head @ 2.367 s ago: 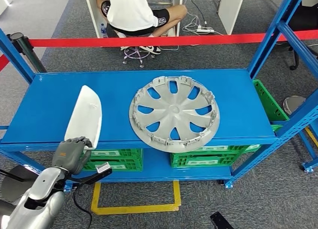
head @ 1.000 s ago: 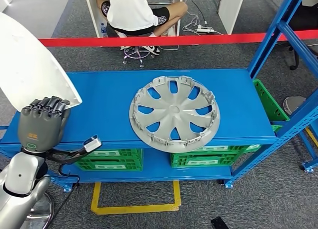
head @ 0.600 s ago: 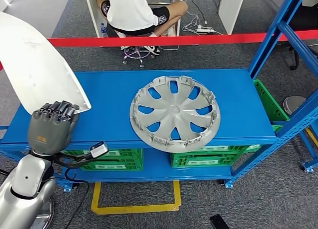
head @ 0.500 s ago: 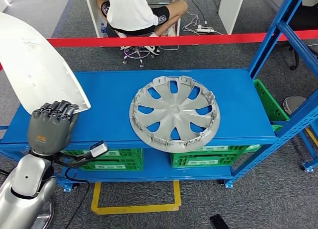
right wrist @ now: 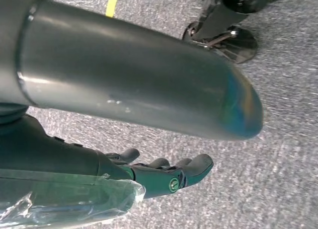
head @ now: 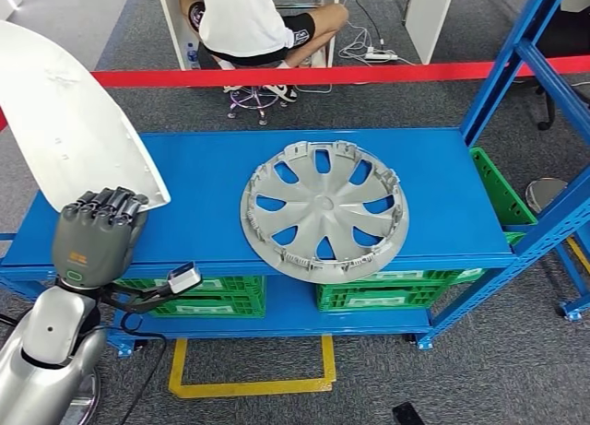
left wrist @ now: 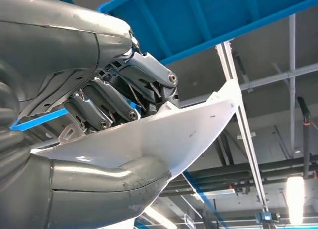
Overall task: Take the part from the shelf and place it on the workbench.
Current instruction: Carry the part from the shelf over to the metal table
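A blue metal shelf [head: 208, 222] stands on grey carpet with a red barrier tape [head: 313, 75] behind it, a seated person [head: 251, 19] beyond that, and green crates [head: 202, 296] on its lower level. A silver hubcap [head: 324, 208] lies flat on the middle of the top level, while the left hand [head: 94, 236] holds a white curved panel [head: 66, 121] by its lower edge, raised above the shelf's left end, thumb under and fingers [left wrist: 112, 97] over it. The right hand [right wrist: 165, 172] hangs above the carpet, fingers stretched out and holding nothing.
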Robot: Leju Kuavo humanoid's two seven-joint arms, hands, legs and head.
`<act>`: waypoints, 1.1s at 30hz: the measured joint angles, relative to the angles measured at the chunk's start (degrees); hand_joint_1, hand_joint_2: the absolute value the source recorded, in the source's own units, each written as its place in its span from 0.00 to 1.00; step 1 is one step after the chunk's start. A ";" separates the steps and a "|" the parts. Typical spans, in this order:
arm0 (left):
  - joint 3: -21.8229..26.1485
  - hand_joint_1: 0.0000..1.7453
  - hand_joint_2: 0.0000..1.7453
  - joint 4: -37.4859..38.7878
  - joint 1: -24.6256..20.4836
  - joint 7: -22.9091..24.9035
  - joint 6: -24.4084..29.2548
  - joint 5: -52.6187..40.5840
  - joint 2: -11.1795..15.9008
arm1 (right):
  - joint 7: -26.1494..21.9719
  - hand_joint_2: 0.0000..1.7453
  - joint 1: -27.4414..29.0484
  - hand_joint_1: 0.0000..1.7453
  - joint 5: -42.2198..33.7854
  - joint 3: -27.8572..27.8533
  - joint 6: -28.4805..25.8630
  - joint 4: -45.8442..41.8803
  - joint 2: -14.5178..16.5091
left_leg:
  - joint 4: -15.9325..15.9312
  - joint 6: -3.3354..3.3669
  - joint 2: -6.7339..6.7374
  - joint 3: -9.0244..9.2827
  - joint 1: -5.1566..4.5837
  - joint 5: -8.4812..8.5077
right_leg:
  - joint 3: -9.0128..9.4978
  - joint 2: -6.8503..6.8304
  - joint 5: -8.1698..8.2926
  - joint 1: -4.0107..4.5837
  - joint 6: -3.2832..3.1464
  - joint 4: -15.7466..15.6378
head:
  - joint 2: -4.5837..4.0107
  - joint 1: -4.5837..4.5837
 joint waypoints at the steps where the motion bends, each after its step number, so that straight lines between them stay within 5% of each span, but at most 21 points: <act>1: 0.01 1.00 1.00 0.00 0.02 0.16 -0.03 0.00 0.07 | -0.14 0.00 0.27 0.00 -0.01 -0.10 -0.02 0.00 0.01 | 0.05 0.03 0.00 -0.01 -0.04 -0.02 | -0.01 0.00 0.03 -0.04 0.04 -0.03 | 0.00 -0.01; 9: 0.25 1.00 1.00 0.32 0.01 1.15 -1.29 -0.01 0.17 | -0.66 0.00 0.58 0.00 -0.31 -0.76 -0.02 0.00 0.20 | -0.06 0.94 -0.06 -0.15 -0.50 0.15 | 0.01 -0.13 0.38 -0.50 0.80 -0.17 | 0.00 -0.04; 11: 0.60 1.00 1.00 0.47 -0.12 1.15 -1.35 -0.01 0.10 | -0.79 0.00 0.54 0.00 -0.36 -0.94 -0.02 0.00 0.24 | -0.64 1.59 -0.16 -0.12 -0.22 0.74 | -0.75 1.51 -0.70 -0.59 1.11 1.00 | 0.00 0.05; 14: 0.91 1.00 1.00 0.73 -0.31 1.09 -1.36 -0.02 -0.09 | -0.85 0.00 0.84 0.00 -0.47 -1.30 -0.01 0.01 0.26 | -0.98 2.03 -0.59 -0.40 0.05 1.16 | -5.53 4.46 -5.61 -0.62 1.14 10.55 | 0.00 0.41; 16: 0.96 1.00 1.00 1.02 -0.20 1.02 -1.37 -0.02 -0.22 | -0.85 0.00 1.24 0.00 -0.49 -1.51 -0.01 0.02 0.26 | -0.96 2.05 -1.10 -0.56 0.01 1.26 | -8.67 4.80 -6.67 -0.60 1.20 16.32 | 0.00 0.51; 18: 0.97 1.00 1.00 1.25 -0.13 0.98 -1.37 -0.02 -0.36 | -0.84 0.00 1.44 0.00 -0.49 -1.64 -0.02 0.02 0.26 | -0.86 1.94 -1.60 -0.53 0.04 1.31 | -8.17 4.85 -3.23 -0.62 1.13 13.93 | 0.00 0.57; 21: 1.02 1.00 1.00 1.40 -0.19 0.97 -1.37 -0.02 -0.47 | -0.86 0.00 1.38 0.00 -0.49 -1.73 -0.03 0.02 0.27 | -0.42 1.20 -2.17 -0.90 -0.04 1.34 | -4.02 5.02 2.20 -0.61 0.78 4.11 | 0.00 0.56; 26: 1.28 1.00 1.00 1.52 -0.19 0.96 -1.39 -0.02 -0.46 | -0.94 0.00 1.21 0.00 -0.51 -2.00 -0.03 0.02 0.32 | 0.90 -0.79 -2.56 -2.54 0.07 1.01 | -3.91 5.14 2.73 -0.65 -0.53 1.55 | 0.00 0.44; 28: 1.45 1.00 1.00 1.57 -0.22 0.96 -1.39 -0.02 -0.45 | -1.00 0.00 1.18 0.00 -0.52 -2.08 -0.04 0.02 0.34 | 5.22 -1.44 -2.57 -4.25 0.29 -2.62 | -4.61 5.09 3.30 -0.76 -1.45 1.33 | 0.00 0.33; 31: 1.68 1.00 1.00 1.80 -0.05 0.96 -1.39 -0.02 -0.45 | -1.01 0.00 1.18 0.00 -0.53 -2.15 -0.04 0.02 0.33 | 14.92 -2.02 -2.57 -7.33 0.72 -7.53 | -6.00 4.95 4.33 -0.56 -1.98 1.34 | 0.00 0.32; 33: 1.78 1.00 1.00 1.92 0.05 0.96 -1.39 -0.02 -0.45 | -1.01 0.00 1.18 0.00 -0.53 -2.15 -0.03 0.02 0.34 | 13.90 -2.08 -2.56 -5.76 0.87 -5.85 | -6.93 4.89 5.08 -0.53 -1.88 1.37 | 0.00 0.32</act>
